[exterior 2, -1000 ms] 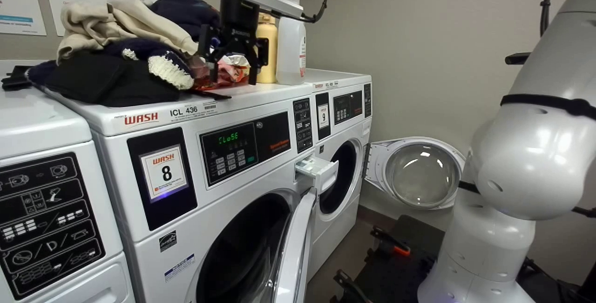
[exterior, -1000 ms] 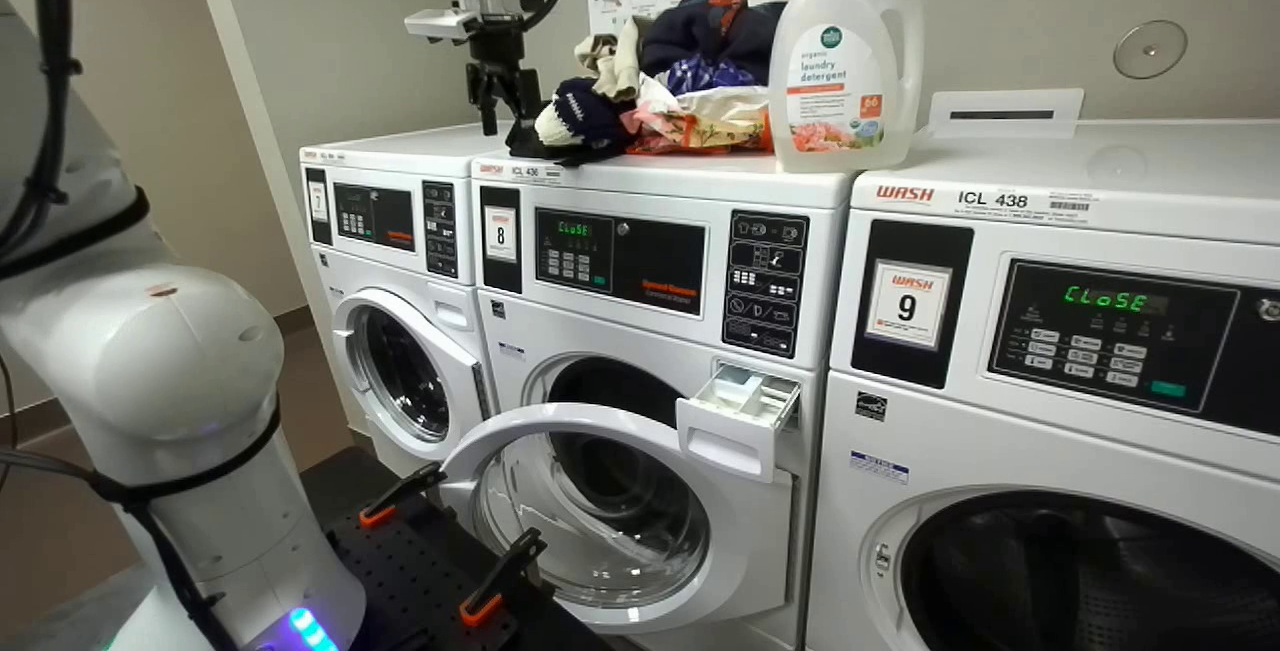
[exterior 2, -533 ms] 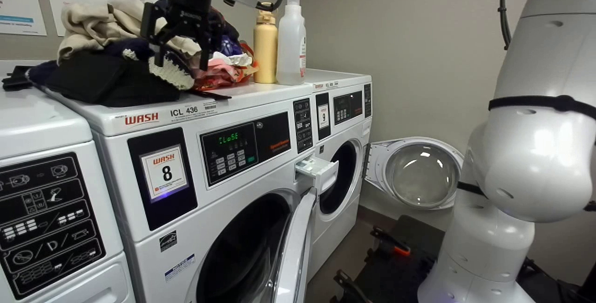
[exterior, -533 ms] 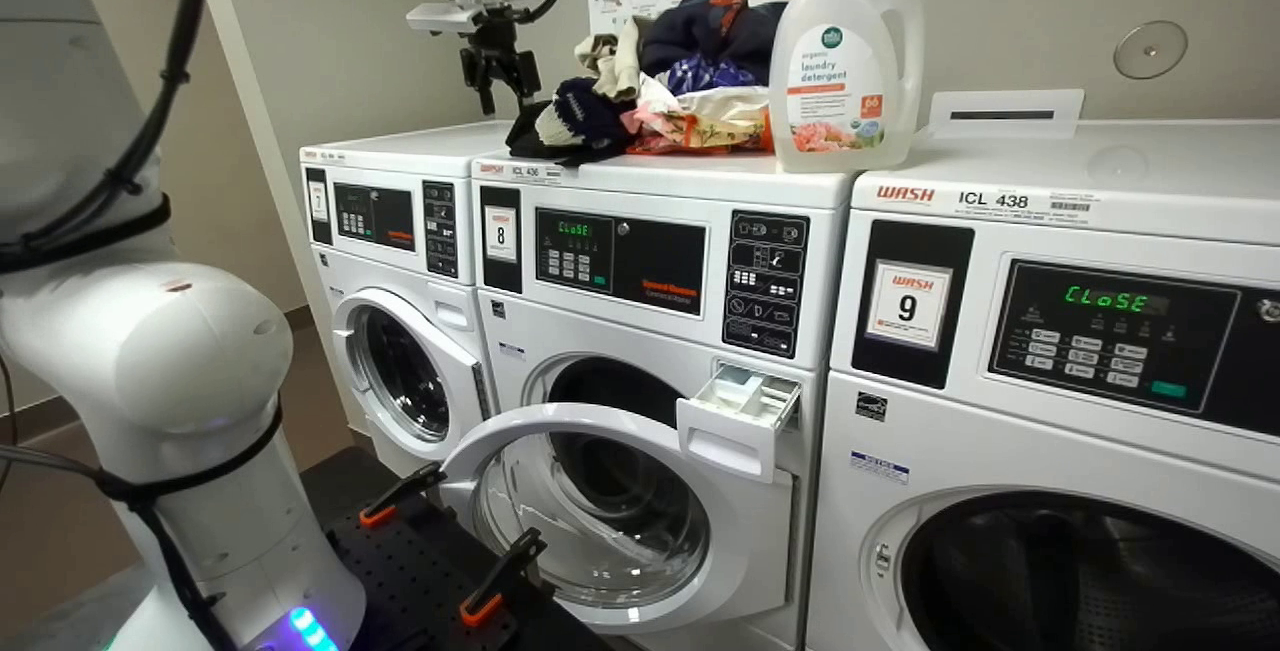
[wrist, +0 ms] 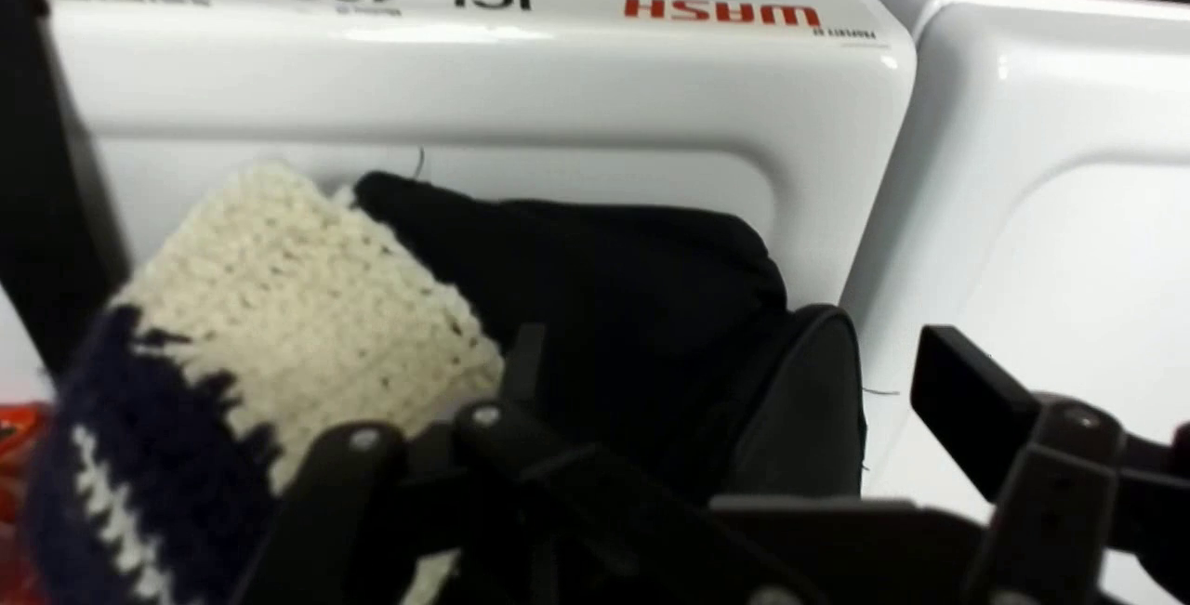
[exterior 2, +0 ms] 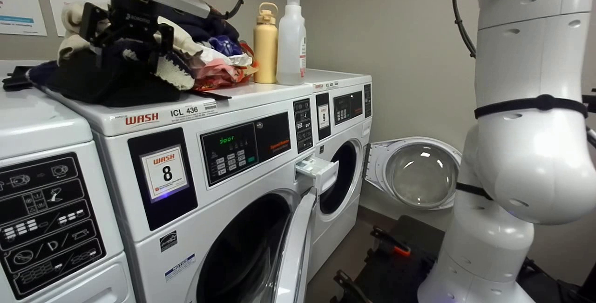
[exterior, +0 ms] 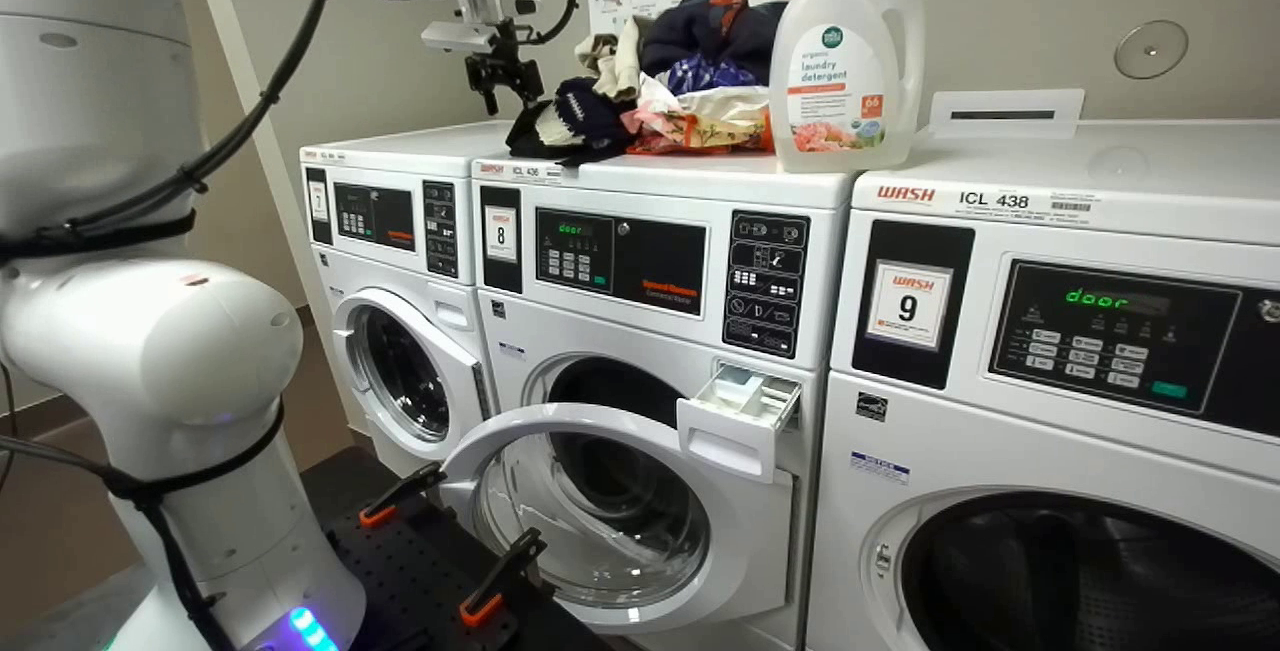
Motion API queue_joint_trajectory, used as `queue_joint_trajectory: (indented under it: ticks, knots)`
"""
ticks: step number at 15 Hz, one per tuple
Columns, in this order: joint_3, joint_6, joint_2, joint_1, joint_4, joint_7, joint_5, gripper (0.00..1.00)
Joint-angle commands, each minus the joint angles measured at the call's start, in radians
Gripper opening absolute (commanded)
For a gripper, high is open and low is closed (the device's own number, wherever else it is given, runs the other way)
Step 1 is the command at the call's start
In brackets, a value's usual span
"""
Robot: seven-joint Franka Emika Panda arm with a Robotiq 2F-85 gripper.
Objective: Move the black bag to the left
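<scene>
- Grey-beige wall (exterior: 1010,11) stands behind washer 8 (exterior: 640,346), whose white top bears a heap of cloth and two bottles
- Black bag (wrist: 614,289): lying on top of washer 8, at its left end as one faces its front, right by washer 7 (exterior: 390,268)
- Knitted navy-and-cream item (wrist: 316,298): partly over the bag, toward washer 8's front edge
- Gripper (wrist: 748,389): above washer 8's left end, released, its fingers (wrist: 971,410) well apart; in the wrist view one finger stands over the bag and its mate beyond the bag's end; whether either touches the bag I cannot tell
- Beige cloth (exterior: 625,61) and dark blue cloth (exterior: 755,41): heaped toward washer 8's back
- Flower-patterned fabric (exterior: 708,133) with red edging: about midway along washer 8's top
- Yellow bottle (exterior 2: 265,51) and detergent bottle (exterior: 845,61): both upright toward washer 8's right end
- Display (exterior: 570,229): on washer 8's front, lit green and reading "door"
- Detergent drawer (exterior: 725,441): pulled out at the upper right of washer 8's front
- Round door (exterior: 610,531): swung out from washer 8's front, lower down
- Washer 9 (exterior: 1000,451): just right of washer 8
- Robot arm (exterior: 200,361): standing in front of washer 8, its far end over the top
</scene>
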Motion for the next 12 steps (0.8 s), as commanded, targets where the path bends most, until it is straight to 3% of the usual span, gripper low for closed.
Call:
queue_joint_trajectory:
  ticks: [1,12]
  knots:
    - [-0.013,-0.016,0.098,0.049,0.160,0.008,-0.077,1.00]
    - [-0.109,-0.047,0.300,0.169,0.413,0.019,-0.312,1.00]
